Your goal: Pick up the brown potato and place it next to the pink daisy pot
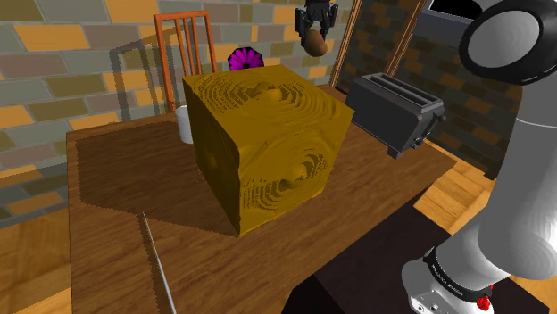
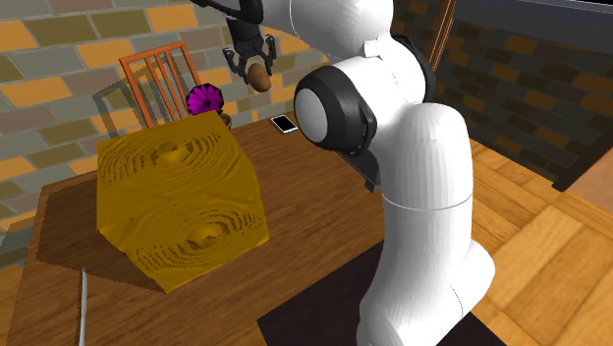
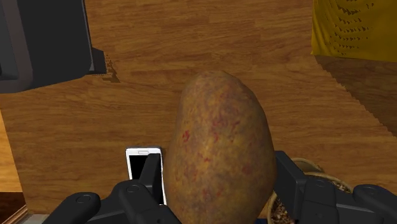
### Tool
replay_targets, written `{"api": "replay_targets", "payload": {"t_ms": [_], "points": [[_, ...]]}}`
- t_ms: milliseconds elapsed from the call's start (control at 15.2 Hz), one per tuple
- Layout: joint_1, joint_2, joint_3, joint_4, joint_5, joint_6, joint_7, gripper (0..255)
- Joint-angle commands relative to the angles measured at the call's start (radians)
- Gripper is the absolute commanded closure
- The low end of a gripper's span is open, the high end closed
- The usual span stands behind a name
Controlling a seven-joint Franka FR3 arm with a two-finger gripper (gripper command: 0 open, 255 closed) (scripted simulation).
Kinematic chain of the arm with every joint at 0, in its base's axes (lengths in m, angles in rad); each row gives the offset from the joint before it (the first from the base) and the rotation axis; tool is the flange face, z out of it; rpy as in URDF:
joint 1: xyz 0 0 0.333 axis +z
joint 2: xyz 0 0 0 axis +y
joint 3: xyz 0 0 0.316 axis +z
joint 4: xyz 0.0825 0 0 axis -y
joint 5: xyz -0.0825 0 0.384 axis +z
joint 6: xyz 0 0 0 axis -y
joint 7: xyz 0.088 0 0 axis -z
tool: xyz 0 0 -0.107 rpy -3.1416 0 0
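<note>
The potato is clasped in the gripper and held high above the far side of the table. Lower, toward the view's left, the pink daisy is seen peeking over a big yellow-brown block, by which the table's middle is taken up. A white cup is tucked just beside the block's left. A dark toaster is set at the right, and an orange chair is stood behind the table.
</note>
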Motion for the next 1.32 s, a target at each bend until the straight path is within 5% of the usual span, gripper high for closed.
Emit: {"api": "replay_targets", "payload": {"t_ms": [0,1254], "points": [[-0.003,-0.022,0.001,-0.065,0.002,0.043,0.006,255],[-0.016,-0.088,0.001,-0.421,0.003,0.331,0.044,255]]}}
